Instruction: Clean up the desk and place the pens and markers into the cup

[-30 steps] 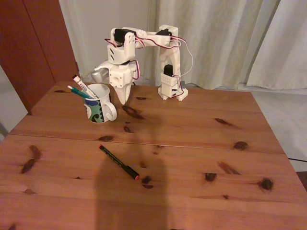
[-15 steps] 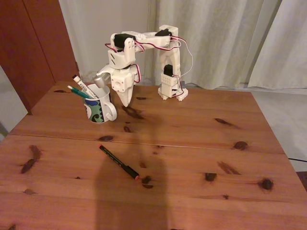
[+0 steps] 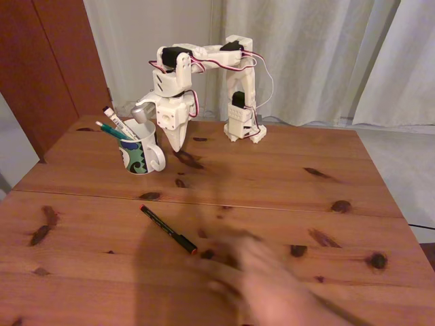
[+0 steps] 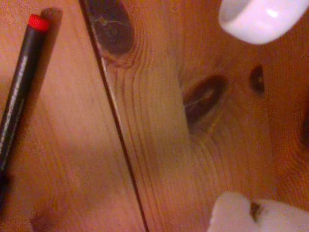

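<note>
Before pale curtains (image 3: 326,54), closed empty jaws (image 3: 177,146) hang over the knotty desk (image 3: 272,176) beside the cup (image 3: 141,151).

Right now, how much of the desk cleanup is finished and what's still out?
Done: the white marker and the green pen stand in the mug. In hand: nothing visible; the claw hangs beside the mug, over the desk. Left: the black pen with the red tip lies on the near board. A blurred hand is reaching in close to it.
</note>
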You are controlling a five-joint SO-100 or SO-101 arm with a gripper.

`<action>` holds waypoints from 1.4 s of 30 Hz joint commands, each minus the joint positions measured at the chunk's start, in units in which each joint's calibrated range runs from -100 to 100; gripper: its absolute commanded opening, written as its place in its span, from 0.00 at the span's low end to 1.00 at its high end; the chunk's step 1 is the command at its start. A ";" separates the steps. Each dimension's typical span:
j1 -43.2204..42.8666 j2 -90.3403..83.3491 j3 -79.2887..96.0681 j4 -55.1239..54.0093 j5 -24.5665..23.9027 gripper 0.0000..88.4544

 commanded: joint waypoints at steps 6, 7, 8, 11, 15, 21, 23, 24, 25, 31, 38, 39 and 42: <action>-1.63 -3.41 -0.27 -0.53 0.25 0.01; -1.87 -3.41 -0.27 -0.53 0.25 0.01; -1.95 -3.41 -0.27 -0.53 0.25 0.01; -1.95 -3.41 -0.18 -0.53 0.25 0.01; -1.87 -3.41 -0.18 -0.53 0.25 0.01; -1.87 -3.41 -0.09 -0.53 0.25 0.01; -1.87 -3.41 -0.09 -0.53 0.25 0.01; -1.87 -3.41 -0.09 -0.53 0.25 0.01; -1.87 -3.41 -0.09 -0.53 0.25 0.01; -1.87 -3.41 -0.09 -0.53 0.25 0.01; -1.87 -3.33 -0.09 -0.53 0.25 0.01; -1.95 -3.33 -0.09 -0.53 0.25 0.01; -1.95 -3.33 -0.09 -0.53 0.25 0.01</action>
